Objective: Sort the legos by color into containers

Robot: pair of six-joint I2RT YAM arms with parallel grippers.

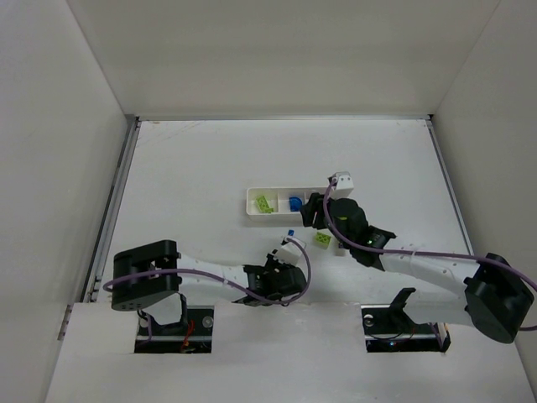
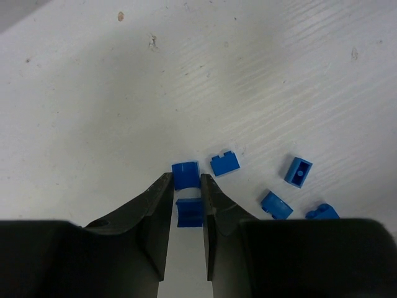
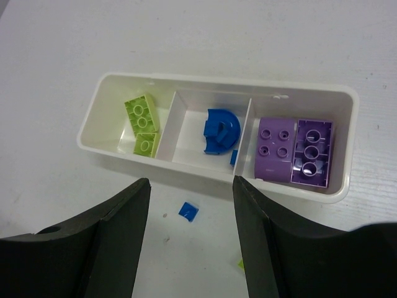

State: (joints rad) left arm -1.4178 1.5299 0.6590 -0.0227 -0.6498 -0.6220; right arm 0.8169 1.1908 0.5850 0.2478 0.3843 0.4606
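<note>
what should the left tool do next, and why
Probably close the left tool on the blue bit between its fingers: they straddle it with only a sliver of gap, and the middle compartment already holds blue.

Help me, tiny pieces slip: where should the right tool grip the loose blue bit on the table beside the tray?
Come straight down on the blue bit and pinch its two opposite flat sides. It lies flat and low, turned diagonal to the open right tool, so probably rotate the wrist first.
</note>
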